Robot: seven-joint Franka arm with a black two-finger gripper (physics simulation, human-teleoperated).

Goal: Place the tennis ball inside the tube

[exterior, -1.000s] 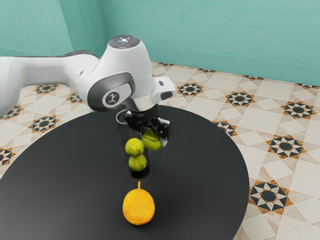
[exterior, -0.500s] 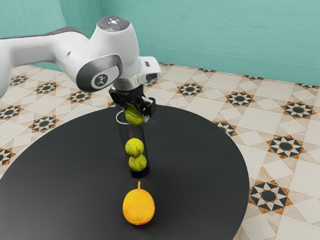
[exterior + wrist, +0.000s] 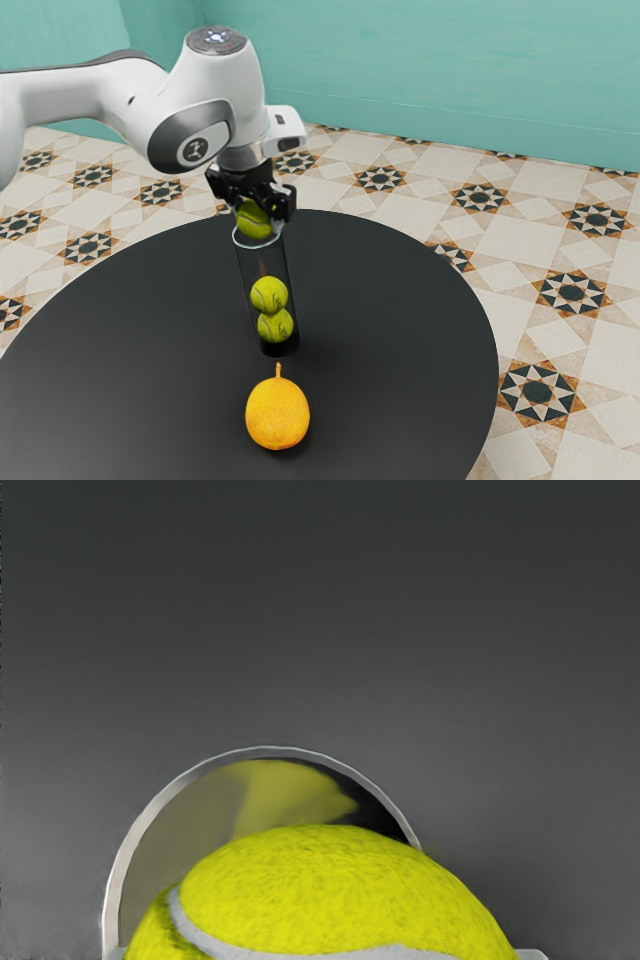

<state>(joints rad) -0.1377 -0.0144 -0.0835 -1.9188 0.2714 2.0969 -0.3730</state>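
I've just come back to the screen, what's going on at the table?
I'm holding a tennis ball in my gripper, right at the open mouth of the clear tube. I can't tell whether its lower part is already inside the rim. Two more balls sit one on the other in the tube's lower part, well below the held one. An orange-yellow fruit rests on the black table near the tube's base.
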